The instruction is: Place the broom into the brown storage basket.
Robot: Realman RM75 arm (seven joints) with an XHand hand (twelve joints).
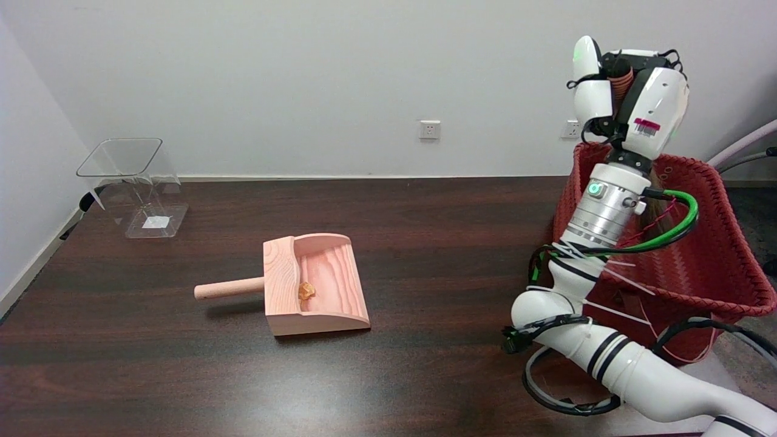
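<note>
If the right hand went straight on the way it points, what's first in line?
Nothing near. The right hand, gripping the broom above the brown storage basket, points upward; the way looks free to the picture's top edge. Depth is unclear, so it may tilt toward the white wall behind.
</note>
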